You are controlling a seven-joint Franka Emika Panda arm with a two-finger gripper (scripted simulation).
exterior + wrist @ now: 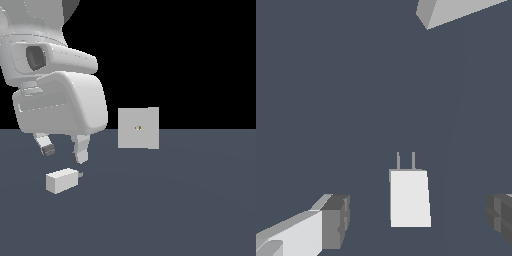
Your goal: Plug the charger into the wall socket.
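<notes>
Hovering above the charger (62, 180), fingers (81, 150) were spread, grasping nothing; wall socket (138, 128) stood apart.

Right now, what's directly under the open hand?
The small off-white rectangular charger lies on the dark grey floor below the hand, between its spread fingers in the wrist view, untouched. Its grey prongs show; its underside is hidden.

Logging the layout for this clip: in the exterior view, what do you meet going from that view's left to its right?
Charger lying on the floor, under the open hand → wall socket standing upright farther toward the exterior view's right, apart from both.
</notes>
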